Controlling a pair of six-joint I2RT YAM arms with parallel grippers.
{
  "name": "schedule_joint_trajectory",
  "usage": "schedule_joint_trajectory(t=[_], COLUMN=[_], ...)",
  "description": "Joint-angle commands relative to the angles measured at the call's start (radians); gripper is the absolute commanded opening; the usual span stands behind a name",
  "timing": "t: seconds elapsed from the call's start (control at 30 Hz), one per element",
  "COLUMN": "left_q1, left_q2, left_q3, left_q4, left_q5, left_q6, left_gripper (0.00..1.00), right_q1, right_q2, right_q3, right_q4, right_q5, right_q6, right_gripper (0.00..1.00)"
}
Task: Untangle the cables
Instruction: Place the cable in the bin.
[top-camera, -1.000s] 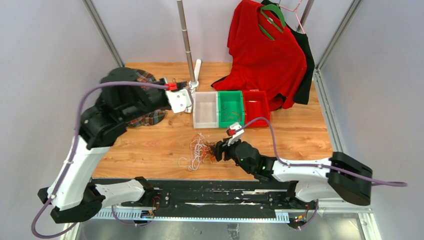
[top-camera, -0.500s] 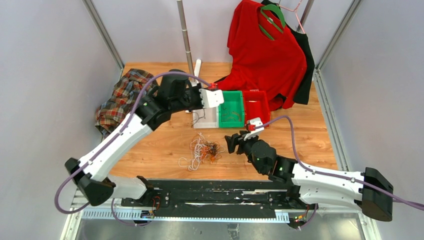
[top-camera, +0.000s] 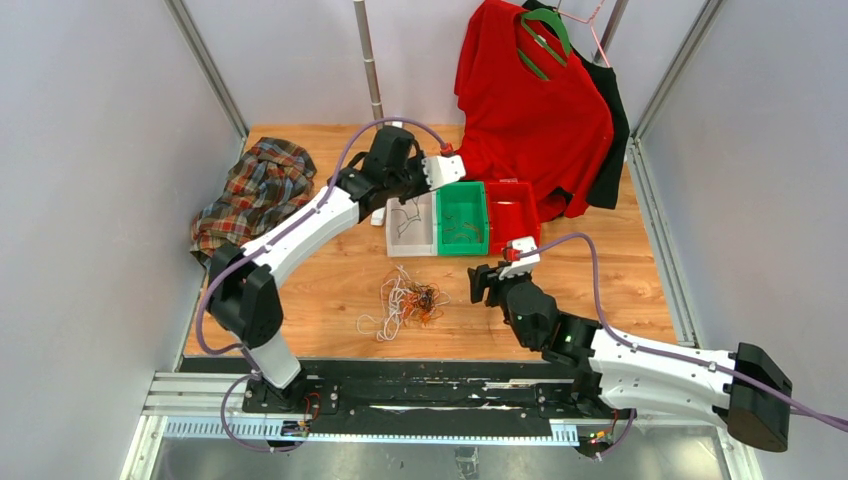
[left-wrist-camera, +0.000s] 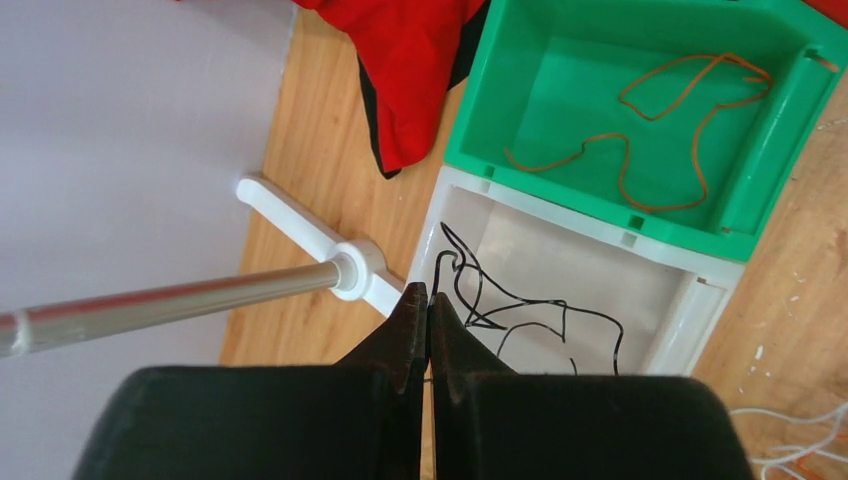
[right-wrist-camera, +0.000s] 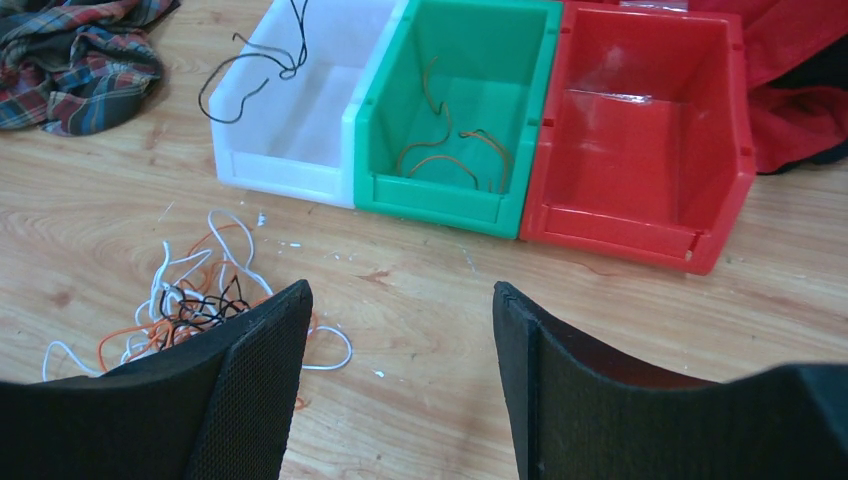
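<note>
The left claw (left-wrist-camera: 428, 296) hangs over the white bin (left-wrist-camera: 690, 310) with its jaws pressed together. A black cable (left-wrist-camera: 520, 320) hangs from the claw above this bin. An orange cable (left-wrist-camera: 665, 208) lies in the green bin (left-wrist-camera: 770, 130). The right claw (right-wrist-camera: 400, 292) stands wide and empty above the bench (right-wrist-camera: 600, 300), near the tangled cables (top-camera: 408, 303).
</note>
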Motion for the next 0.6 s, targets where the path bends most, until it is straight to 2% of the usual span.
schedule_joint_trajectory(t=[0.0,0.23,0.27,0.33,0.37,0.4,0.43,0.5,0.57], left_q1=[0.006,0.030,0.032,0.034,0.035,0.035,0.035,0.036,0.039], left_q2=[0.067,0.168,0.173,0.177,0.177,0.176,0.174,0.168,0.160], left_q3=[0.055,0.072,0.063,0.040,0.033,0.029,0.031,0.051,0.083], left_q4=[0.084,0.089,0.092,0.089,0.079,0.068,0.054,0.018,-0.041], left_q5=[-0.006,-0.038,-0.043,-0.044,-0.038,-0.034,-0.031,-0.024,-0.011], left_q6=[-0.035,-0.069,-0.067,-0.052,-0.046,-0.043,-0.040,-0.041,-0.042], left_gripper=[0.00,0.01,0.04,0.15,0.26,0.41,0.47,0.51,0.61], right_q1=[-0.021,-0.029,-0.030,-0.032,-0.032,-0.032,-0.032,-0.031,-0.032], right_q2=[-0.029,-0.069,-0.077,-0.084,-0.086,-0.087,-0.089,-0.096,-0.104], right_q3=[-0.009,0.022,0.028,0.056,0.080,0.117,0.141,0.185,0.216], right_q4=[-0.030,-0.136,-0.172,-0.261,-0.320,-0.378,-0.426,-0.512,-0.568], right_q5=[0.047,0.043,0.035,0.023,0.022,0.020,0.009,-0.025,-0.073], right_q6=[0.020,0.042,0.046,0.066,0.078,0.085,0.087,0.095,0.084], right_gripper=[0.66,0.66,0.66,0.66,0.66,0.66,0.66,0.65,0.65])
